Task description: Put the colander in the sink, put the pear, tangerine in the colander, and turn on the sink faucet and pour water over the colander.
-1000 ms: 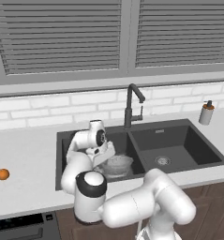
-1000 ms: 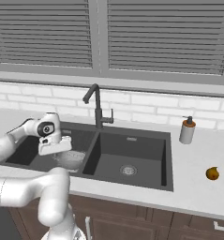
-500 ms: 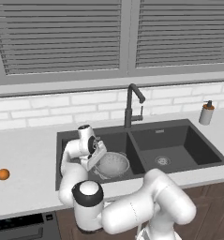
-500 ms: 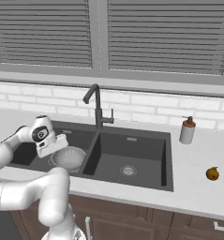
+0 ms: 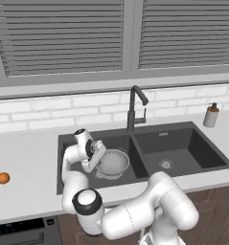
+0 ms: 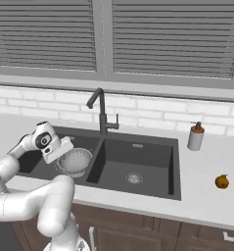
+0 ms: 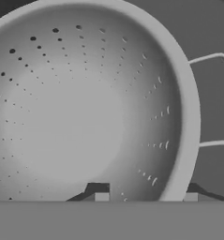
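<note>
A grey kitchen surface (image 5: 25,158) is carrying a dark sink (image 5: 183,139) under shuttered windows. The colander (image 5: 112,161) is sitting in the basin left of the faucet (image 5: 134,107). The tool (image 7: 144,194) is straddling its rim, partly open, seemingly taking hold. Later, probably fetching the tangerine (image 5: 3,178) or pear (image 6: 222,181), both lying well away from the sink.

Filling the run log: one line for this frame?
colander: in sink left basin | gripper: straddling rim, closing | tangerine, pear: on counter
</note>
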